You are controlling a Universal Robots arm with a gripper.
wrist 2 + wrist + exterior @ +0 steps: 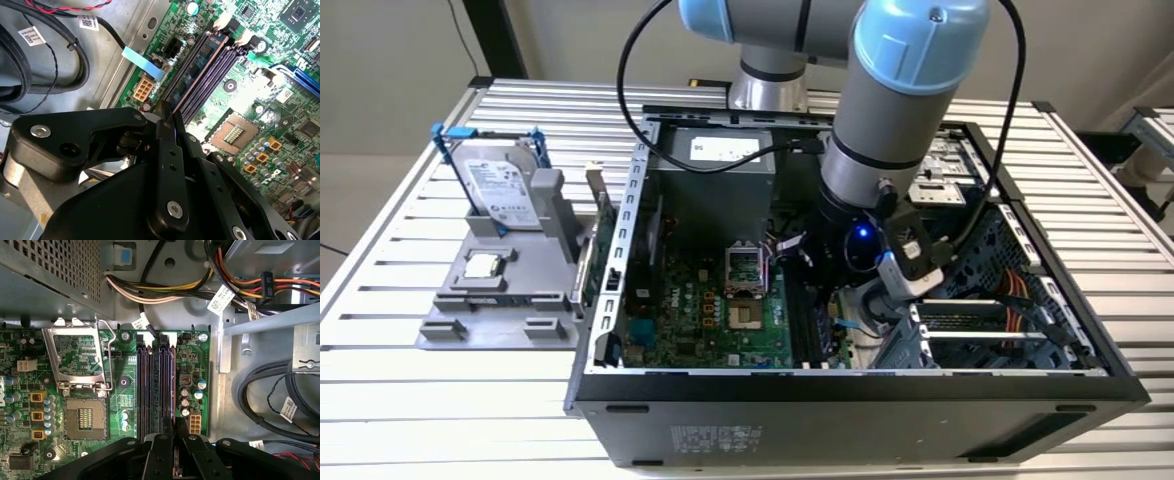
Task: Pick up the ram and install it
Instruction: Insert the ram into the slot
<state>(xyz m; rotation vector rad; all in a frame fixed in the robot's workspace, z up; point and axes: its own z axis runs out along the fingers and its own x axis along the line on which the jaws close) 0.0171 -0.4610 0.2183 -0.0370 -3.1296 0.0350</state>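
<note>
the black two-fingered end effector (167,117) is down inside the open black computer case (854,385), which lies on the slatted metal counter (400,420). its fingers (162,447) are drawn close together on the near end of the ram (200,75), a long thin stick seen edge-on in both wrist views, sitting along one of the black memory slots (145,385) of the green motherboard (197,352), at the board edge beside the cables. the open silver processor socket (82,417) lies next to the slots. on the counter by the case's side, a grey holder (494,300) carries a silver hard drive with blue clips (500,180).
</note>
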